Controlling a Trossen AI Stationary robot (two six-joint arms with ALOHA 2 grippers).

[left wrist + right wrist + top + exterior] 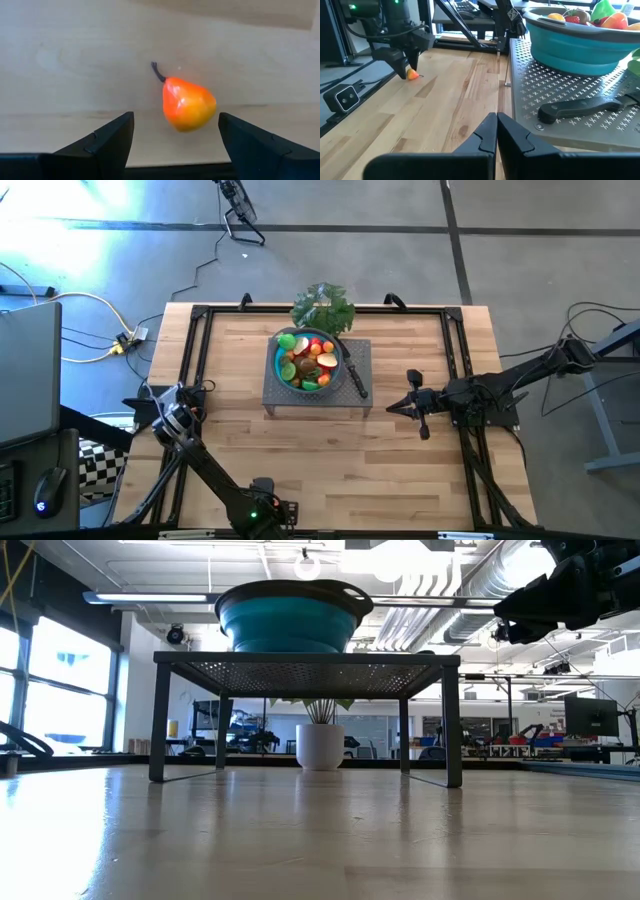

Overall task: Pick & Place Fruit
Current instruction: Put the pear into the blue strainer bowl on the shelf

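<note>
A small orange-and-yellow toy pear (188,102) lies on the bare wooden table (330,460), well in front of the blue bowl (309,361). My left gripper (175,142) hangs just over it with its fingers spread wide, one on each side, touching nothing and holding nothing. From the right wrist camera the same pear (412,74) shows just beneath that left gripper (402,67).

The bowl stands on a grey perforated metal stand (355,392) near the table's far middle, heaped with more toy fruit (305,360): red, green, yellow and orange pieces. A black-handled knife (354,374) rests on the stand just right of the bowl, and a leafy green bunch (324,307) lies behind it.

My right gripper (390,408) waits right of the stand, fingers pressed shut and empty.

I judge this pear about to be picked up from the table. Next I should lower the left gripper, then close it on the pear.
</note>
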